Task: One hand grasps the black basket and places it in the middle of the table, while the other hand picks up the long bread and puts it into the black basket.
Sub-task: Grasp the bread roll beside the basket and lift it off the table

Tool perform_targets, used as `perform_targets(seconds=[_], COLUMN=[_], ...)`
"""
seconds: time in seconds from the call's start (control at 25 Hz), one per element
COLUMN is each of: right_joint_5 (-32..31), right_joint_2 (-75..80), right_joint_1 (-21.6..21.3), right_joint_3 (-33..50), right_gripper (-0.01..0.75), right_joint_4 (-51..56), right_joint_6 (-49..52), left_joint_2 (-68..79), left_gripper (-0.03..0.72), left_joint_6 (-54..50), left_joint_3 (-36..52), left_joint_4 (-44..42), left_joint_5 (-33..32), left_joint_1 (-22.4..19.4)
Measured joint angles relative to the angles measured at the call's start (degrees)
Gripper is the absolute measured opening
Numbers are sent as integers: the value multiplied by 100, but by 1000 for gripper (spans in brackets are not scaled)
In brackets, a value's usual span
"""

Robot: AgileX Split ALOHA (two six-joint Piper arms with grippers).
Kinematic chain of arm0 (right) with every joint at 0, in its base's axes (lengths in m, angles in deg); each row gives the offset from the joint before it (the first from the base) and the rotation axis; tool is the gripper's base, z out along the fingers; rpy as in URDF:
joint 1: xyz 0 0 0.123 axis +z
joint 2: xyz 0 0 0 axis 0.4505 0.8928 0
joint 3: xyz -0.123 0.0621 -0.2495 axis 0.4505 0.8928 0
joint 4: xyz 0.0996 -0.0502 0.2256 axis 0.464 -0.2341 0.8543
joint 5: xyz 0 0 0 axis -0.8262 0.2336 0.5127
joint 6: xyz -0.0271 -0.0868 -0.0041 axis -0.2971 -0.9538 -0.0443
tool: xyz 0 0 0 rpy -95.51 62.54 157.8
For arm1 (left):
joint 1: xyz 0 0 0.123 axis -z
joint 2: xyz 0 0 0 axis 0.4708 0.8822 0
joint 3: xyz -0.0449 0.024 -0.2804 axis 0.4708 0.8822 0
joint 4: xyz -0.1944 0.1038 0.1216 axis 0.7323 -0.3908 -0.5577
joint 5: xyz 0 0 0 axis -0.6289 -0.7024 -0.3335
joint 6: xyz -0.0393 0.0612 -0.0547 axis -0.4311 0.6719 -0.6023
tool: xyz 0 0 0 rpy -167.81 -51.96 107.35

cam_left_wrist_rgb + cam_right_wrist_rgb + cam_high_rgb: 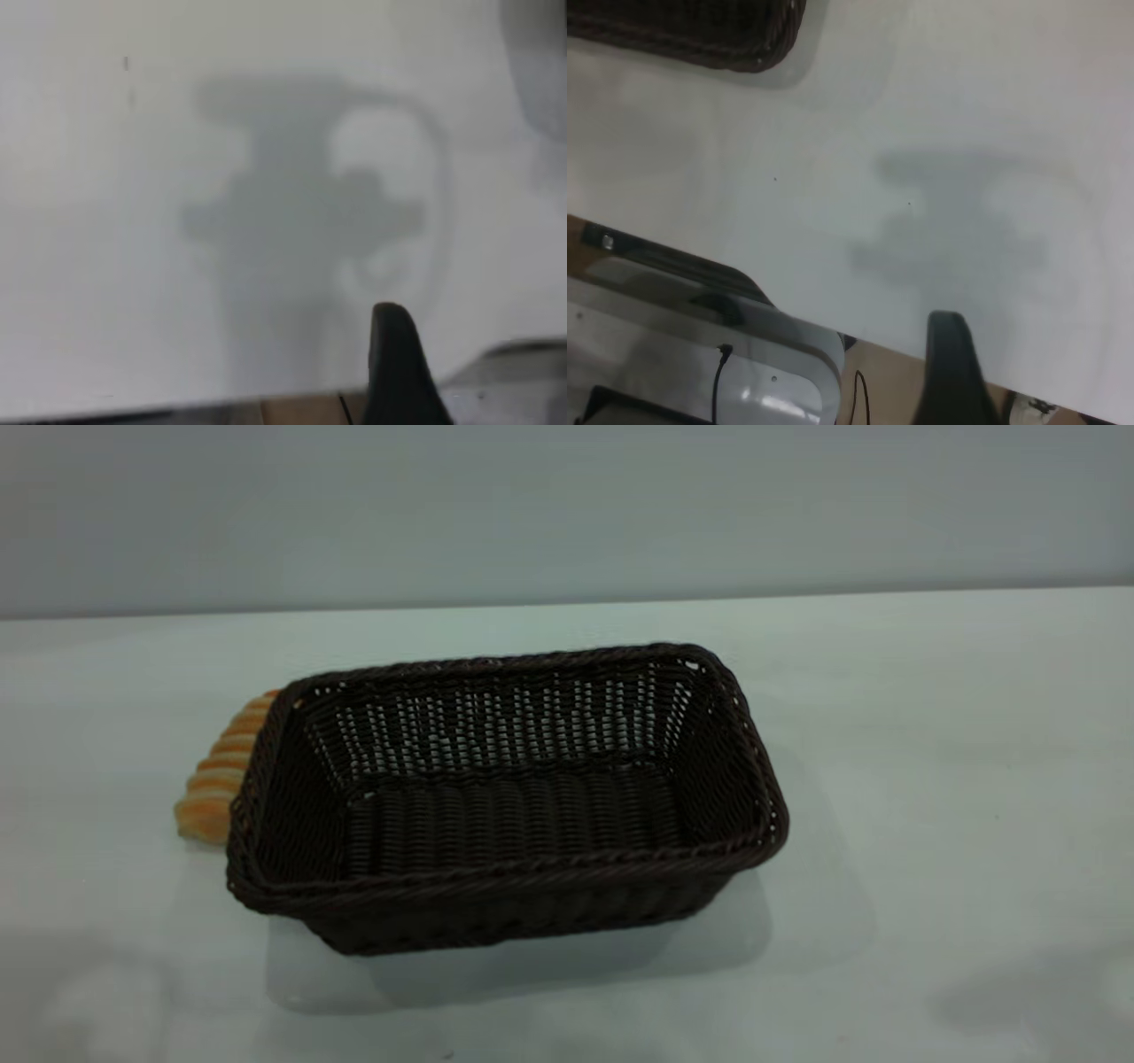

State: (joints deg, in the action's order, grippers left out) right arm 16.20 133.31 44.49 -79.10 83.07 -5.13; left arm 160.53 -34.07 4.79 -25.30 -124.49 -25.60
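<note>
Plain grey wall behind; wooden floor beyond the near edge.

We get soft, even overhead light with a cool tint and no glare. The black basket drops a faint, diffuse shadow on the table toward us. Both wrist views look hazy and soft-focus, each showing a blurry grey arm shadow on the table, and the dark fingertip close to the lens is smeared.
</note>
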Motion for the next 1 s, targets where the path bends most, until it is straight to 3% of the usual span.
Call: perform_targets(seconds=[0.52, 1.0], right_joint_5=[1, 1], right_joint_2=[-448, -448], right_joint_1=[0, 0], right_joint_3=[68, 88], right_gripper=[523, 484], right_joint_4=[63, 89], right_joint_6=[-5, -5], left_joint_2=[2612, 4267], left_gripper=[501, 501], left_joint_6=[885, 2276], left_joint_3=[-2061, -2303], left_joint_4=[76, 249], left_joint_5=[798, 2014], left_joint_1=[0, 0])
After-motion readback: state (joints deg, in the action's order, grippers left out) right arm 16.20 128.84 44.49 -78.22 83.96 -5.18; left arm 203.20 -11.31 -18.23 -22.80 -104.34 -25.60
